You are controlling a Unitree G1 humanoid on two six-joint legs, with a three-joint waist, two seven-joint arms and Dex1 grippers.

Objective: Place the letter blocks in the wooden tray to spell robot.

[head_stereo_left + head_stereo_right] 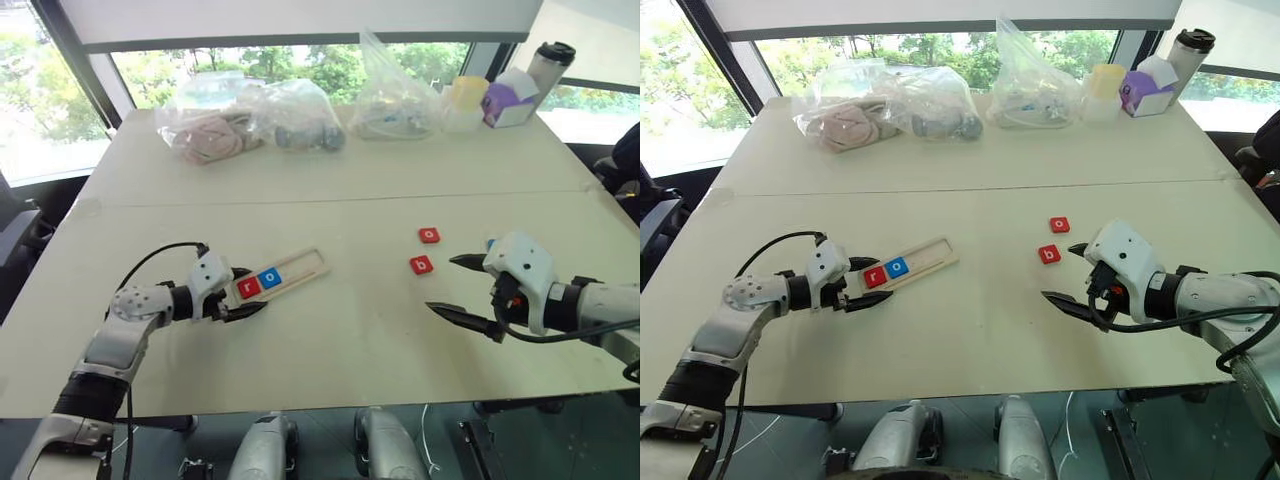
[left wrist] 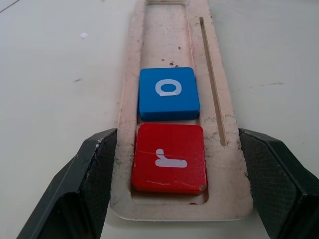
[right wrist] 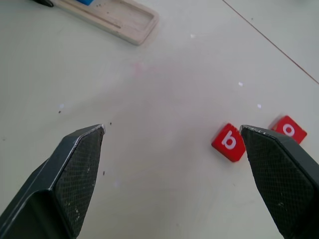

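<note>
Right now your left claw point(image 1: 245, 290) is clamped across the near end of the tray point(image 1: 300, 265), one finger pressed to each long side. Between the fingers, the red r point(image 2: 169, 159) sits in the end slot with the blue o point(image 2: 169, 94) touching it in the next, so two of five letters look placed and in order. From there the tray runs off toward 2 o'clock, its three remaining slots bare. Your right claw point(image 1: 441, 284) hangs apart and empty over the table point(image 1: 330, 350). The b point(image 1: 421, 265) lies just beside it at 11 o'clock, with the red o point(image 1: 429, 235) a little farther at 12. A sliver of a blue tile point(image 1: 490, 243) peeks out behind the claw's body, likely the t, though you can't read it. Next, by my reckoning, comes b, then o, then t. The tabletop between tray and loose tiles is bare, giving an unobstructed carry toward 9 o'clock. The bags point(image 1: 250, 125) sit well away at the far edge, while the near edge runs close under both claws.
</note>
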